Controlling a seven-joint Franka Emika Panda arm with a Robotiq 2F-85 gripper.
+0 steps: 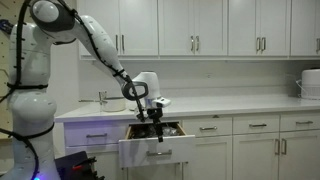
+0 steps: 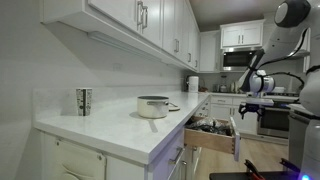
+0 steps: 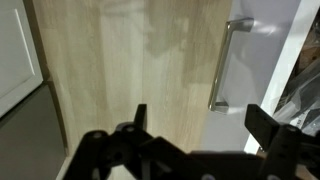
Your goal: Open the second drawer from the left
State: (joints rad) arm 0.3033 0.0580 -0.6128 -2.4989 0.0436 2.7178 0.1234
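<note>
Second drawer from the left (image 1: pixel 150 153): is standing open.
Gripper (image 3: pixel 200 118): gaping empty, handle (image 3: pixel 222 65) at one o'clock.
Advice: backing away straight.

Even bright indoor light, low-res soft pics, wrist view blurry w/ dark foreground silhouette

This is a kitchen. White wall cabinets (image 1: pixel 190 25) hang over a long white countertop (image 2: pixel 110 125) with base drawers (image 1: pixel 258 126) below. A metal pot (image 2: pixel 153 106) and a metal cup (image 2: pixel 84 101) stand on the countertop, and a microwave (image 2: pixel 240 58) is built in farther back.
</note>
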